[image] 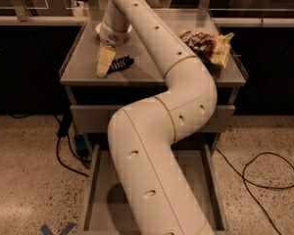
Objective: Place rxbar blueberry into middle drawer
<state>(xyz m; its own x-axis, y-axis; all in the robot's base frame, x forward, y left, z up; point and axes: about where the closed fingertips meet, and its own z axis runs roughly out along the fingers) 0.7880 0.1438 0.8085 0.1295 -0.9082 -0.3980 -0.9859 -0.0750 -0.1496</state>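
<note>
The rxbar blueberry (121,63), a small dark wrapper with white print, lies flat on the left part of the cabinet top (83,58). My gripper (105,62) points down onto the top just left of the bar, right beside it or touching its left end. My white arm stretches from the bottom of the view up over the cabinet. A lower drawer (92,190) of the cabinet is pulled open toward me, and my arm hides most of its inside.
A crinkled brown-and-yellow chip bag (207,45) lies on the right of the cabinet top. A white bowl (100,28) stands at the back left, partly behind my wrist. Black cables (264,173) run over the floor on both sides. A counter stands behind.
</note>
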